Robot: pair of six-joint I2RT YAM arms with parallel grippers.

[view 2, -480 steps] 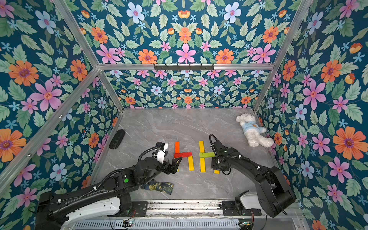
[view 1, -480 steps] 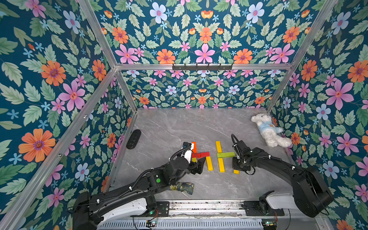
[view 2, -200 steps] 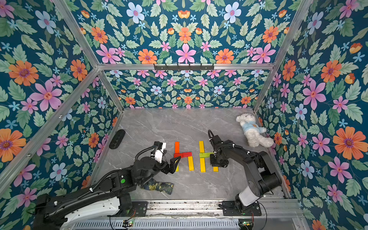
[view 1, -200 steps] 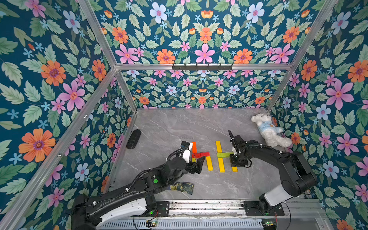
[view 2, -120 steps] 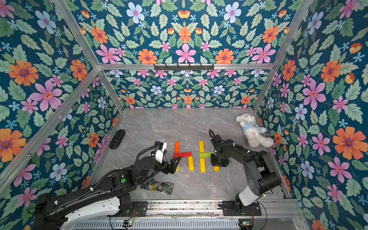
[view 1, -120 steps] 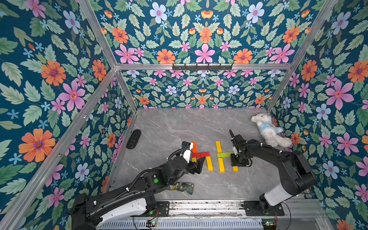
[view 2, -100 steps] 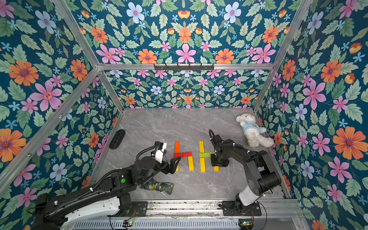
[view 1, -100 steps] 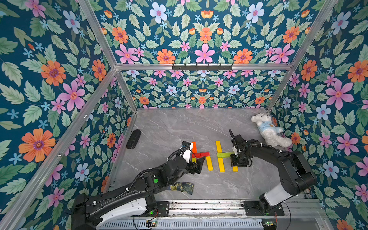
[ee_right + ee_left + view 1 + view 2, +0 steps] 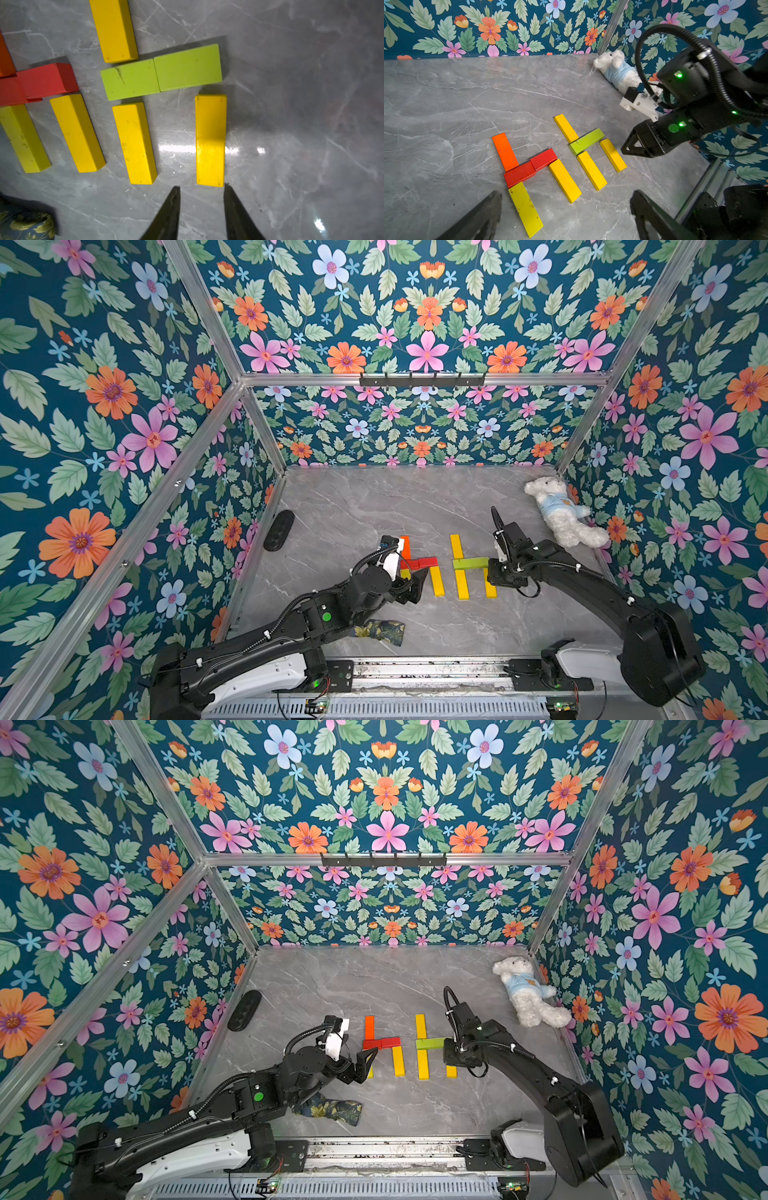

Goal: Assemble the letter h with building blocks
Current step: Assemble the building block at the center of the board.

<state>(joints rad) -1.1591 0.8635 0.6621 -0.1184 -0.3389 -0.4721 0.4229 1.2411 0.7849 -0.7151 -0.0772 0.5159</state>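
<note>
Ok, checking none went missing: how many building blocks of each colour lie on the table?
Orange flat wooden bars: 1
Red flat wooden bars: 2
Lime green flat wooden bars: 2
Yellow flat wooden bars: 5
Total: 10

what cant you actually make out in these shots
right gripper tips: hidden under its own wrist in both top views; its wrist view shows them, apart.
yellow-green block: mostly behind the left gripper in both top views.
orange block: cut off by the right wrist view's edge.
black object: too dark and small in both top views to identify.
</note>
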